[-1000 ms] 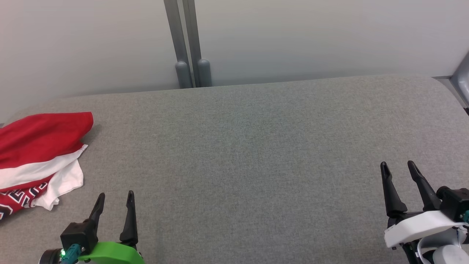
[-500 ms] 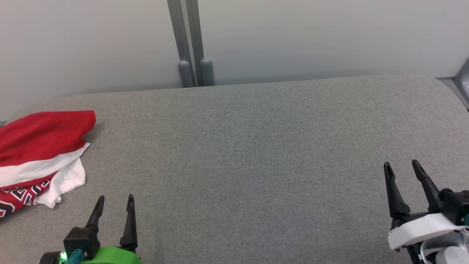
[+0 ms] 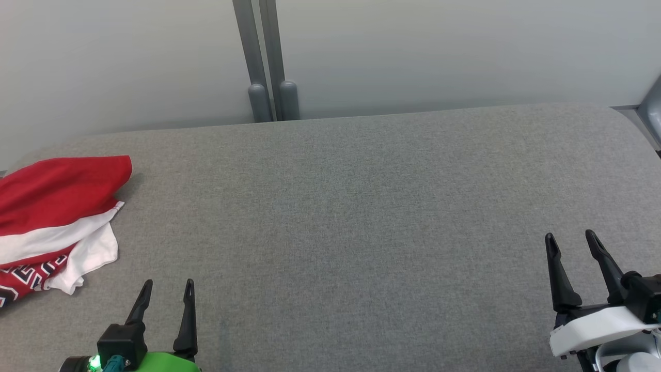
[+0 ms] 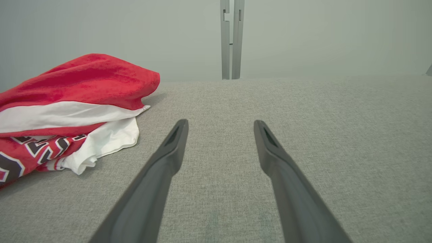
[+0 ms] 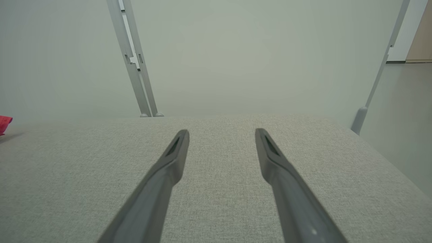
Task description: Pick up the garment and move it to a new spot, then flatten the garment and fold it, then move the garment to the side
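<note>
soft, even brightness, faint shadow beside the garment (image 4: 77,87), sharp focus, mild wide-angle stretch at wrist-view edges

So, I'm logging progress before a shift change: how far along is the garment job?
Done: hard to say; the garment lies in a loose red-and-white bundle at the left edge of the table, either set aside or untouched. In hand: nothing; left gripper and right gripper are open, empty, apart from it. Left: if unstarted, every step.
</note>
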You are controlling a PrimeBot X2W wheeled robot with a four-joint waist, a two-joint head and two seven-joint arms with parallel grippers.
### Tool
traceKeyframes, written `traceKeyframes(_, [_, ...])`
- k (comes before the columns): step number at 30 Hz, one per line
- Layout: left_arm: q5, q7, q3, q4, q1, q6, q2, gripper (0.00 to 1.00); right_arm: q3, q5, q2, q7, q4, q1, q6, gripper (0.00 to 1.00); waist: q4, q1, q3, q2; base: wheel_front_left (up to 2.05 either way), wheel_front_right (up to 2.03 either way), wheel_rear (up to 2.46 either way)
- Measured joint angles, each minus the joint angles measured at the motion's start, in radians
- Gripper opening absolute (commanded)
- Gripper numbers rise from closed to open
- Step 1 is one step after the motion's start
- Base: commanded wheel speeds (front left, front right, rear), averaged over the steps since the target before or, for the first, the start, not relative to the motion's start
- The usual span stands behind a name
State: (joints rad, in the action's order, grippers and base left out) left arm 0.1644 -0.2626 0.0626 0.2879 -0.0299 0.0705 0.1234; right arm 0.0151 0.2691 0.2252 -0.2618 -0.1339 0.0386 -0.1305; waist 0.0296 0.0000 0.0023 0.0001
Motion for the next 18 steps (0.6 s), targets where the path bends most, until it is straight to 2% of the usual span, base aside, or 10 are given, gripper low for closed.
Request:
traceKeyframes(10, [-0.021,0.0,-0.015,0.002,0.001,0.008,-0.008,1.0,-0.012,0.002,-0.002,0.0,-0.003,0.0,0.0,1.0,0.012,0.0,-0.001,0.0,0.0,0.0,0.0])
traceKeyframes(18, [-0.033,0.0,-0.016,0.004,0.016,0.013,-0.017,1.0,-0.021,0.006,0.0,-0.001,0.001,0.002,0.0,1.0,0.089,0.0,-0.002,0.0,0.0,0.0,0.0])
